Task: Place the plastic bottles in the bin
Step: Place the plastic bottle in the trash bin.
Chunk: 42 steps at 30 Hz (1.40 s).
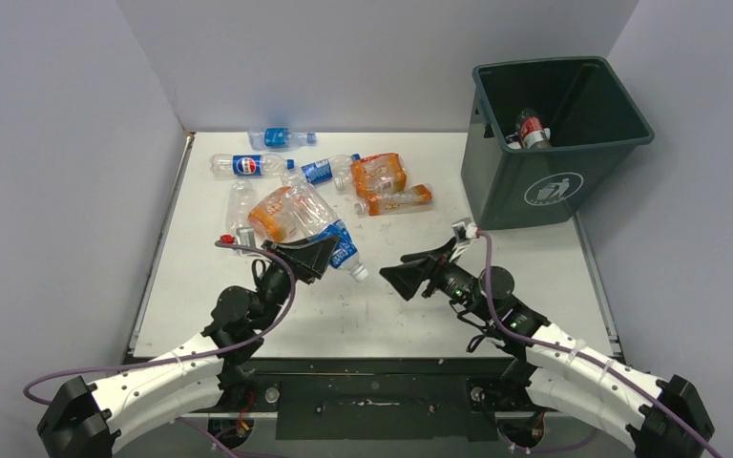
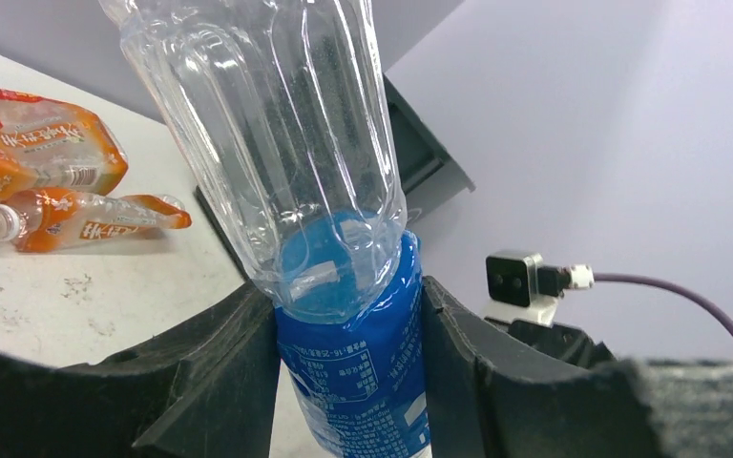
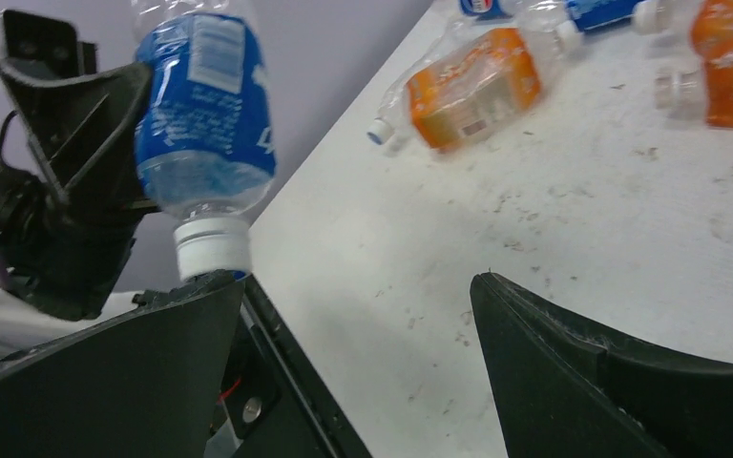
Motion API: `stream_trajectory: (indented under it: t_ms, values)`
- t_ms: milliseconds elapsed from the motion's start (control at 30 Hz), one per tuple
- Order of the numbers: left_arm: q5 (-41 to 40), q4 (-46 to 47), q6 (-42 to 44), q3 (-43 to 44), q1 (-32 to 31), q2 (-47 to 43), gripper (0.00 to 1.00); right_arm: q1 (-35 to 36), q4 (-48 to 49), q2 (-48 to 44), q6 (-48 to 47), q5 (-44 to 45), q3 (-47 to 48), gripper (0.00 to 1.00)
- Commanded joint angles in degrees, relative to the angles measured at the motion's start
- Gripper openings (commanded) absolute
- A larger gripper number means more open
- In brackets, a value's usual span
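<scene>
My left gripper (image 1: 326, 250) is shut on a clear bottle with a blue label (image 1: 336, 239), held above the table with its white cap toward the right arm. In the left wrist view both fingers press the blue label (image 2: 355, 372). The same bottle shows in the right wrist view (image 3: 205, 105). My right gripper (image 1: 403, 277) is open and empty, facing the held bottle, a short gap from its cap. The dark green bin (image 1: 554, 143) stands at the back right with a bottle (image 1: 533, 131) inside. Several more bottles (image 1: 382, 176) lie at the back of the table.
An orange-labelled bottle (image 1: 277, 215) lies just behind the left gripper. A Pepsi bottle lies at the back left of the table. Grey walls enclose the table on three sides. The black front rail (image 1: 372, 367) runs between the arm bases.
</scene>
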Motion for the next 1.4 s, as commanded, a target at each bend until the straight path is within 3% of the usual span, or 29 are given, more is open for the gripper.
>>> stream_trajectory:
  t_ms: [0, 233, 533, 700, 800, 867, 933, 967, 1000, 1100, 1200, 1367]
  values:
    - [-4.0, 14.7, -7.3, -2.5, 0.3, 0.2, 0.17, 6.9, 11.0, 3.6, -3.7, 2.1, 4.4, 0.93]
    - [-2.9, 14.8, -9.3, -2.7, 0.3, -0.3, 0.17, 12.5, 16.9, 7.5, -6.0, 5.5, 5.2, 0.93]
    - [-0.1, 14.8, -10.1, -2.8, 0.3, 0.7, 0.17, 14.7, 21.0, 14.1, -5.5, 4.3, 9.1, 0.97]
    - [1.1, 15.5, -10.1, -2.9, 0.3, 1.0, 0.17, 15.1, 22.0, 16.7, -5.0, 3.2, 10.7, 0.78]
    - [1.4, 14.8, -9.5, -2.7, 0.3, 0.5, 0.18, 15.2, 21.8, 18.0, -4.2, 1.7, 11.5, 0.54]
    - [1.4, 12.5, -8.2, -1.9, 0.3, 0.0, 0.33, 15.2, 20.4, 18.7, -3.9, 0.3, 12.5, 0.34]
    - [1.3, 8.4, -5.8, -0.5, 0.3, -1.1, 0.62, 15.2, 19.3, 18.8, -3.8, -1.1, 13.3, 0.14]
    - [1.0, 6.2, -4.2, 0.1, 0.3, -1.9, 0.76, 15.2, 17.6, 18.2, -4.0, -1.2, 13.6, 0.07]
    - [0.5, 3.7, -2.6, 0.8, 0.3, -3.1, 0.96, 15.2, 15.5, 17.4, -4.7, -1.2, 13.9, 0.06]
    - [-1.6, -6.0, 8.0, 3.8, 0.4, -8.5, 0.96, 14.6, 2.5, 12.5, -8.1, 0.9, 16.1, 0.05]
    - [-2.2, -20.5, 26.2, 11.0, 0.4, -13.3, 0.96, 12.8, -14.7, 7.8, -12.3, 4.2, 21.2, 0.05]
    - [3.9, -49.4, 56.7, 28.6, 0.4, -9.0, 0.96, 6.2, -37.9, 7.3, -16.2, 0.7, 30.7, 0.05]
